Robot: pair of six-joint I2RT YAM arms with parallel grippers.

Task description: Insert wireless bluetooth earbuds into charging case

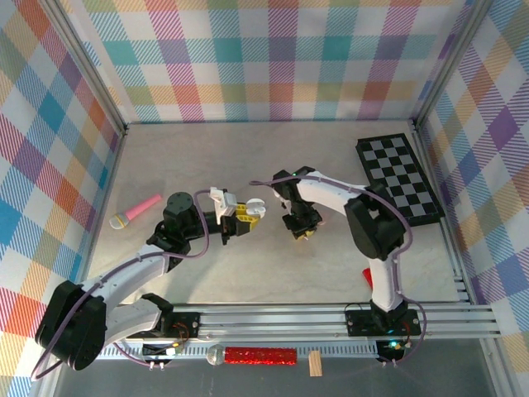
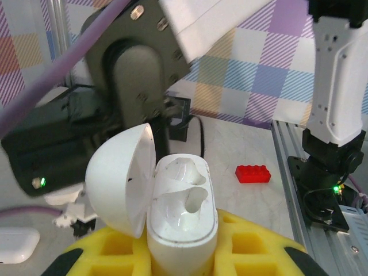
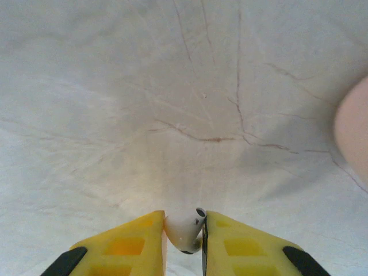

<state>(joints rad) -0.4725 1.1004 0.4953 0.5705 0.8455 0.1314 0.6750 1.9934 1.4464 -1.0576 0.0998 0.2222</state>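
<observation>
Earbud and case, each held in jaws.
Right jaws are clamped on a white earbud [image 3: 183, 229] over the bench [image 3: 172, 86]. Left jaws grip the open case [image 2: 181, 213] upright, its lid swung to the left. A red block [image 2: 253, 173] lies on the bench beyond it, and a second case [image 2: 14, 244] lies at the left.

A black-and-white checkerboard [image 1: 400, 178] lies flat at the far right of the pale, veined table [image 1: 248, 277], close to the right wall. A pink toy microphone [image 1: 136, 211] with a yellowish head lies at an angle at the left. A red toy brick [image 2: 252, 173] sits at the near right, beside the metal rail [image 1: 289, 318]. Nearer than the rail lie a red glittery cylinder [image 1: 260, 356] and a small wooden block [image 1: 315, 363]. Pastel plaid panels [image 1: 273, 58] wall three sides.
</observation>
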